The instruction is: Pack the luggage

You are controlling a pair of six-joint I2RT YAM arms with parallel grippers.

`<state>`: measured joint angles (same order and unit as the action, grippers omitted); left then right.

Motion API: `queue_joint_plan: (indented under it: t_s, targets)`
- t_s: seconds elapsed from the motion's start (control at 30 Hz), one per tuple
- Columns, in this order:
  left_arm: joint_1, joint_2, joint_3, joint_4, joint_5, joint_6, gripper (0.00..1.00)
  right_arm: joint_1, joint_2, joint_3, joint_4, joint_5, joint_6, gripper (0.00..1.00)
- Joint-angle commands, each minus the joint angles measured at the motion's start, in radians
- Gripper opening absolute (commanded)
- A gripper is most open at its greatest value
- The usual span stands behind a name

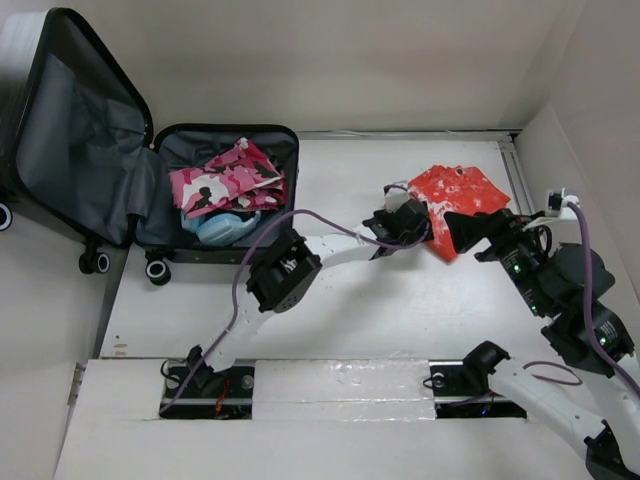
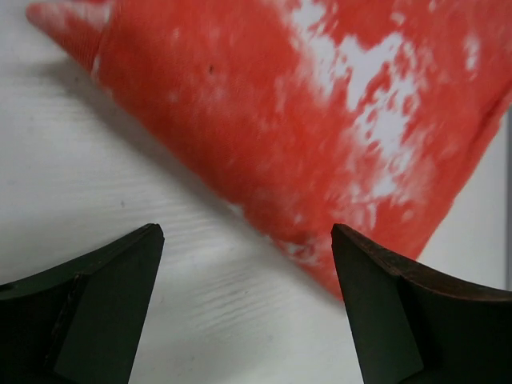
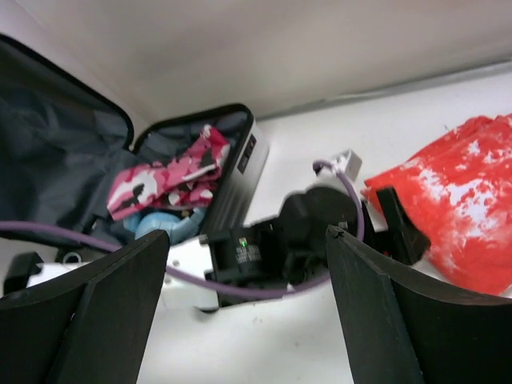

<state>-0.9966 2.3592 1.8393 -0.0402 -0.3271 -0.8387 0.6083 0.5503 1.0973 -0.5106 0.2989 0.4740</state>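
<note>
The luggage [image 1: 80, 140] lies open at the far left, its lid leaning back with dark grey lining showing; it also shows in the right wrist view [image 3: 240, 164]. Its base holds a pink camouflage garment [image 1: 225, 180] over a light blue item [image 1: 225, 228]. A red garment with white blotches [image 1: 462, 192] lies flat at the far right of the table. My left gripper [image 1: 412, 222] is open and empty, low at the red garment's near-left edge [image 2: 320, 104]. My right gripper [image 1: 452, 235] is open and empty, just right of the left one, over the garment's near corner [image 3: 456, 200].
The white table [image 1: 350, 320] is walled at the back and right. The left arm's purple cable [image 1: 300, 215] loops above the table between the luggage and the red garment. The left arm's wrist [image 3: 312, 232] fills the space in front of my right gripper.
</note>
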Motion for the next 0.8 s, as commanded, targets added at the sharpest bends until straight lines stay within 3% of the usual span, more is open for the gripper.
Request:
queue_joint_plan:
  t_s: [0.0,0.2,0.4,0.53,0.57,0.6,0.77]
  targets:
    - [0.044,0.012,0.083,0.026,0.063,-0.14,0.83,0.002,0.008,-0.019,-0.014,-0.043,-0.014,0.85]
    - [0.053,0.116,0.149,0.017,0.12,-0.2,0.83,0.002,-0.003,-0.042,0.006,-0.061,-0.014,0.85]
    - [0.044,0.176,0.21,0.017,0.126,-0.229,0.69,0.002,-0.023,-0.031,0.006,-0.07,-0.014,0.85]
    - [0.053,0.186,0.222,0.059,0.135,-0.229,0.28,0.002,-0.023,-0.022,-0.003,-0.08,-0.014,0.85]
    - [0.053,0.196,0.222,0.059,0.148,-0.218,0.12,0.002,-0.023,-0.01,-0.003,-0.093,-0.014,0.85]
    - [0.071,0.196,0.222,0.068,0.161,-0.208,0.02,0.002,-0.023,-0.01,-0.003,-0.109,-0.014,0.85]
    - [0.141,0.097,0.117,0.143,0.218,-0.06,0.0,0.002,-0.052,0.015,-0.003,-0.148,-0.014,0.85]
